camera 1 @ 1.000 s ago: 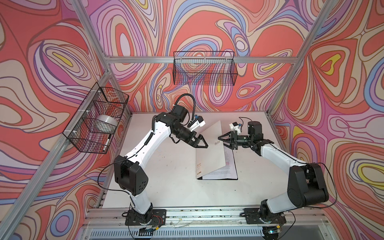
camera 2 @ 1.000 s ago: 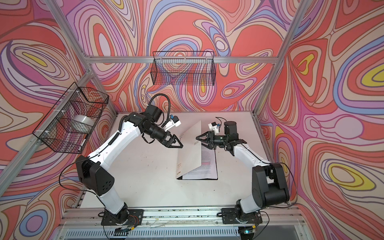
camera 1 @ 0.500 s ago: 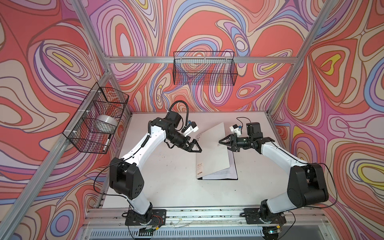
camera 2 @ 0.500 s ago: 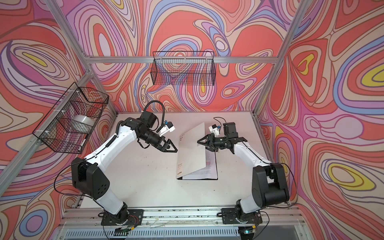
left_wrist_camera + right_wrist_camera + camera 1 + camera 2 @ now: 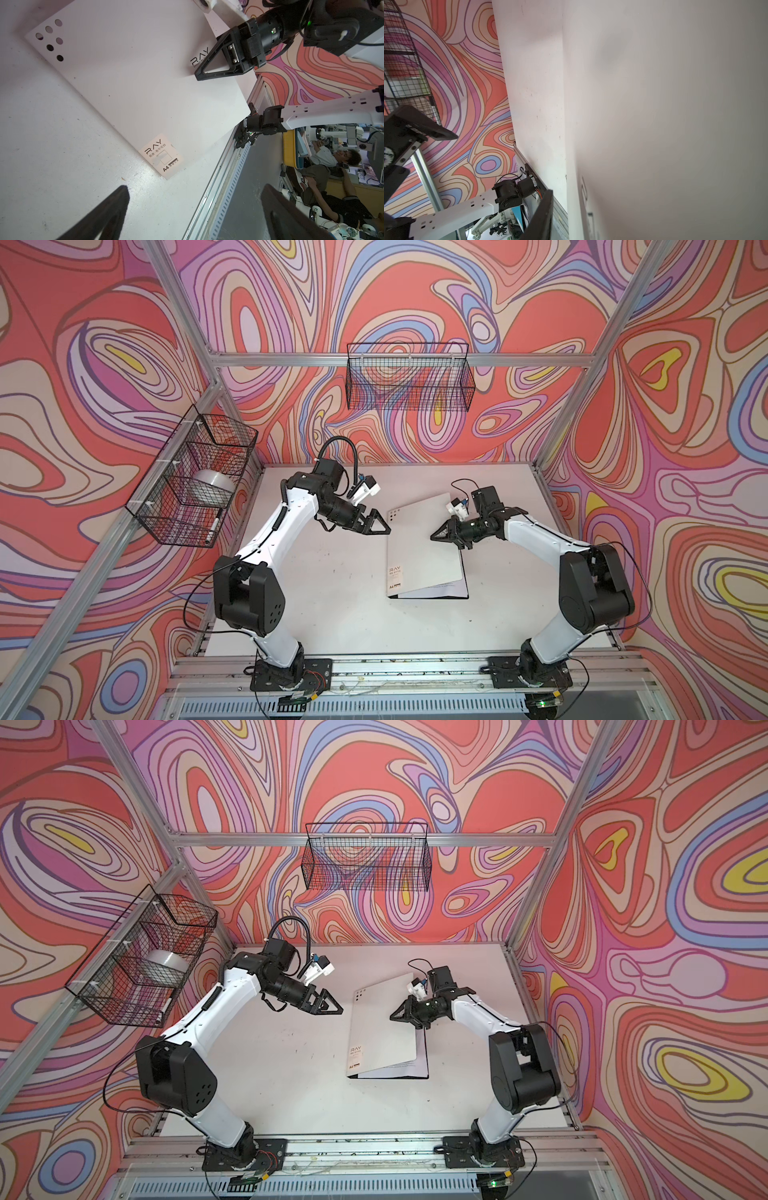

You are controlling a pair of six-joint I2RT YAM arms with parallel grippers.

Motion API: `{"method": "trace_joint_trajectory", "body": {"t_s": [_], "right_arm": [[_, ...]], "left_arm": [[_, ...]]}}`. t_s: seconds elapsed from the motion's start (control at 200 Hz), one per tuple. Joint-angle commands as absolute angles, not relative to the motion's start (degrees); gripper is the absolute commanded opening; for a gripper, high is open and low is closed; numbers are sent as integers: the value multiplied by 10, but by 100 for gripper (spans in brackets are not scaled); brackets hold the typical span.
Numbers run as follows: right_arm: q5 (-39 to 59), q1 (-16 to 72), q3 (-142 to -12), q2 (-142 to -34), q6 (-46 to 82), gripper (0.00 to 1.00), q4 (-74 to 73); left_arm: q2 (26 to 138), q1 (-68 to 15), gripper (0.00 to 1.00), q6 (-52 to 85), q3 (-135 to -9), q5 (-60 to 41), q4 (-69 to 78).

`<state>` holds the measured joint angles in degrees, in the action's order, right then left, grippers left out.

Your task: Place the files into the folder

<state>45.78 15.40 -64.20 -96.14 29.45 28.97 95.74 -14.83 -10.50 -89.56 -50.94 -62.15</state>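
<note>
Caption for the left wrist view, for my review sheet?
Left tool, jaws wide open, looks at the white RAY folder on the table while the right tool reaches over its cover.

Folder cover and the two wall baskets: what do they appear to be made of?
Folder cover: probably thin plastic sheet, white and smooth with a soft sheen. It has cleanly punched round holes near one corner, and its lifted side curves without creasing.
Back-wall basket and side-wall basket: black wire mesh, likely coated metal, judging by the thin, rigid grid.
</note>
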Motion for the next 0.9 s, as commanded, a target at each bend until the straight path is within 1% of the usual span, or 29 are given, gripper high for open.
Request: {"method": "trace_joint_trajectory", "body": {"t_s": [0.0, 0.085, 0.155, 0.285, 0.396, 0.706, 0.896], "right_arm": [[416, 173, -665, -973, 284, 29, 302], [411, 187, -670, -983, 299, 29, 286], [402, 199, -677, -992, 305, 31, 284], [358, 206, -680, -997, 303, 33, 299], [315, 206, -676, -989, 291, 35, 320], [210, 206, -673, -955, 254, 41, 391], [174, 206, -661, -933, 239, 43, 418]], "left_arm": [[947, -132, 99, -127, -889, -528, -648], [948, -121, 99, -130, -887, -536, -650], [949, -112, 99, -129, -882, -538, -650], [948, -105, 99, -119, -871, -518, -636], [949, -104, 99, -106, -864, -504, -620], [967, -104, 99, -94, -868, -515, -613], [969, -104, 99, -94, -864, -514, -613]]}}
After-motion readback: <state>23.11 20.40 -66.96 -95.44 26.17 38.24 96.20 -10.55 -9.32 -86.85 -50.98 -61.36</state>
